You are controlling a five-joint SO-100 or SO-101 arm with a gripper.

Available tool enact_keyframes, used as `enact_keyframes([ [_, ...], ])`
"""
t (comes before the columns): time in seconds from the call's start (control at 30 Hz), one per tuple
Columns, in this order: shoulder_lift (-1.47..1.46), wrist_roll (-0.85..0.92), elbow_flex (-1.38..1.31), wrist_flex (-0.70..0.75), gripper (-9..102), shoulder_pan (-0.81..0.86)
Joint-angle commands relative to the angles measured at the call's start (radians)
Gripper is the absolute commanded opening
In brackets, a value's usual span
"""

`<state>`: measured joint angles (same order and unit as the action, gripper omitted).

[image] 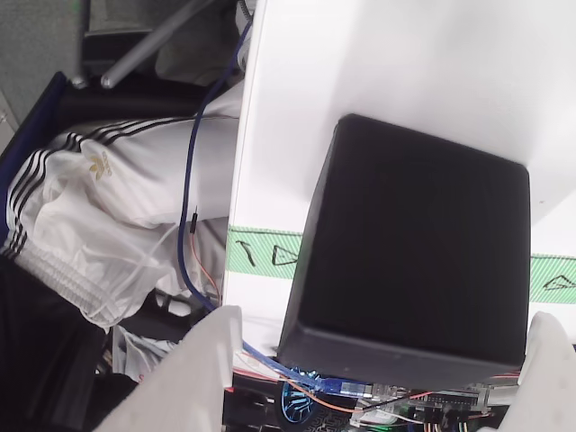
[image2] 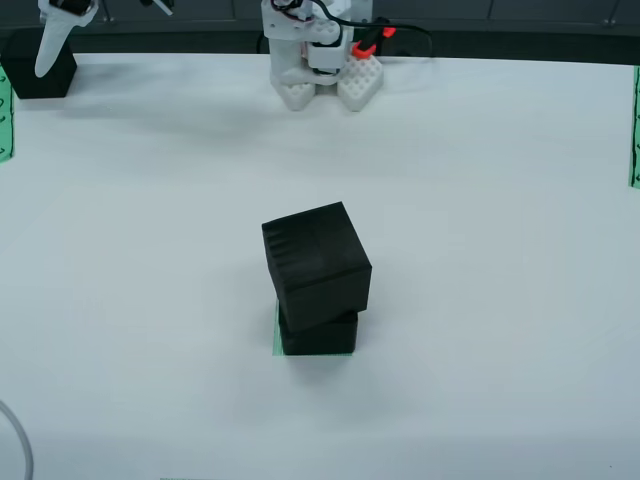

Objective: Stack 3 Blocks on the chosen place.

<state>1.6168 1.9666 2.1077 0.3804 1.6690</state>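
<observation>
Gripper [image: 373,378] open, fingers either side of a block [image: 414,261] at the tabletop [image2: 480,200] far-left corner. Two blocks [image2: 316,265] stacked askew on the striped patch [image2: 276,335], mid-table.

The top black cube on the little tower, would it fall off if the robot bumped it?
Probably, with a hard bump: the matte black top cube sits twisted, not square, on the black cube below. It looks stiff and flat-faced, so it would likely slide or tip rather than roll. Its layered faces may grip a little.
</observation>
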Motion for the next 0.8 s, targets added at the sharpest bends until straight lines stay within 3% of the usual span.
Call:
enact_keyframes([
  [0.0, -0.009, -0.003, -0.043, -0.032, 35, -0.009],
  [0.37, -0.025, -0.044, -0.032, -0.041, 20, -0.044],
  [0.77, 0.195, -0.135, 0.052, 0.063, 19, -0.132],
])
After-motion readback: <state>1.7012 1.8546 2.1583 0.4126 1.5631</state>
